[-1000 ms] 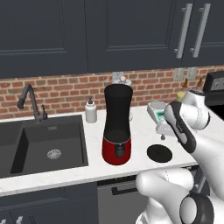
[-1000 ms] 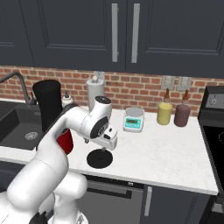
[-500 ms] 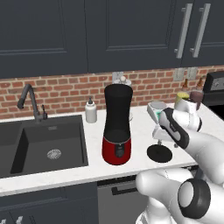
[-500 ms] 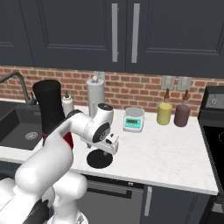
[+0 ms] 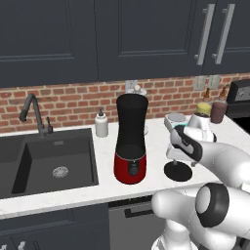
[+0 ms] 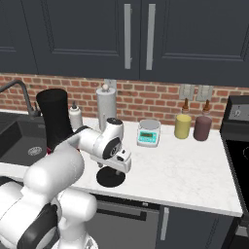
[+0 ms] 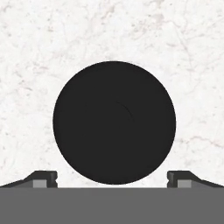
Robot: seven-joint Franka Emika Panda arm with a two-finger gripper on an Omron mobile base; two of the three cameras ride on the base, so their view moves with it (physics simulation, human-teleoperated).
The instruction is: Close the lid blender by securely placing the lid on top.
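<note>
Lid lying flat under the hand

The lid (image 7: 114, 122) is lying on the counter (image 7: 183, 52) directly beneath the gripper (image 7: 113, 179), the blender (image 5: 131, 141) standing off to the hand's left.

White robot arm bent forward at the elbow, wrist turned so the hand points straight down. The claw (image 7: 112, 177) hangs with its jaws spread wide, nothing between them, the two dark fingertips (image 7: 43, 177) standing far apart at either side.
</note>
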